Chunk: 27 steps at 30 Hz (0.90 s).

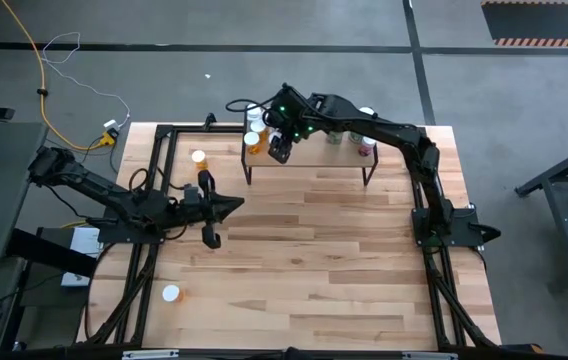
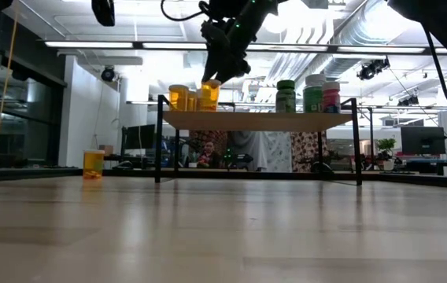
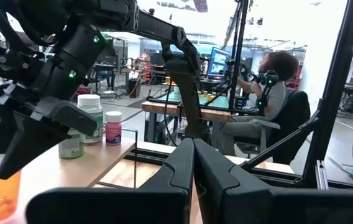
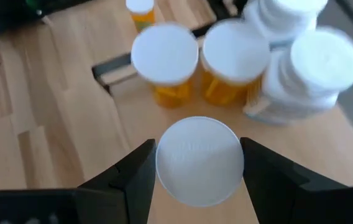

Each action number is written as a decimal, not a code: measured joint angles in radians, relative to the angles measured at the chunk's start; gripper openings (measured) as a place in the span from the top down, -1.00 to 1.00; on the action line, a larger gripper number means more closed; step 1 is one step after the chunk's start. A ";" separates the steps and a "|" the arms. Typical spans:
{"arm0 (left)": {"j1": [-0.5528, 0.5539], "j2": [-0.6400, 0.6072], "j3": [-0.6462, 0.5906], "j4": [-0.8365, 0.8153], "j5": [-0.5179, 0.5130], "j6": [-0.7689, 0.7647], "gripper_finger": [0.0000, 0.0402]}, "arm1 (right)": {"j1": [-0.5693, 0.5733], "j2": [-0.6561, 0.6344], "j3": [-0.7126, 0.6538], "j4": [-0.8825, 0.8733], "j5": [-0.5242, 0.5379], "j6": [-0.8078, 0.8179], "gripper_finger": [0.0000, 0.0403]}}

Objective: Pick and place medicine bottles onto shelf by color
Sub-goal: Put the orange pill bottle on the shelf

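Two dark fingers [image 4: 133, 180] of the right hand [image 4: 199, 177] stand either side of a white-capped orange bottle [image 4: 199, 160], gripping it by the cap; in the low view this bottle [image 2: 210, 94] sits at the left end of the shelf [image 2: 259, 120], though whether its base touches the board cannot be told. Just beyond it on the shelf stand two more orange bottles [image 4: 165, 62] side by side, and next to them a cluster of white bottles [image 4: 313, 68]. At the shelf's other end stand a green bottle [image 2: 286, 96], another green bottle with a white cap [image 2: 313, 93] and a small pink one [image 2: 331, 96]. The shelf stands on thin black legs at the far edge of the bench [image 1: 314, 250].

On the bench, left of the shelf, one orange bottle [image 1: 198, 158] stands alone, and another white-capped bottle [image 1: 171, 294] stands near the front left corner. The left hand [image 1: 234, 207] is held high over the bench's left side, fingers pressed shut and holding nothing. A seated person [image 3: 270, 93] shows in the room beyond.
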 joint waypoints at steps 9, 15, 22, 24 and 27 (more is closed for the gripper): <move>0.000 0.000 0.000 0.000 0.000 0.000 1.00 | 0.000 0.001 0.000 0.047 0.036 -0.014 0.02; 0.000 0.000 0.000 0.000 0.000 0.000 1.00 | 0.002 0.003 0.000 0.047 0.034 -0.020 0.02; 0.000 0.000 0.000 0.000 0.000 0.000 1.00 | 0.002 0.003 0.000 0.048 0.033 -0.010 0.02; 0.000 0.000 0.000 0.000 0.000 0.000 1.00 | 0.002 0.003 0.000 0.040 0.033 -0.011 0.02; 0.000 0.001 0.000 0.000 0.000 0.000 1.00 | 0.002 0.015 -0.001 0.040 0.033 -0.010 0.02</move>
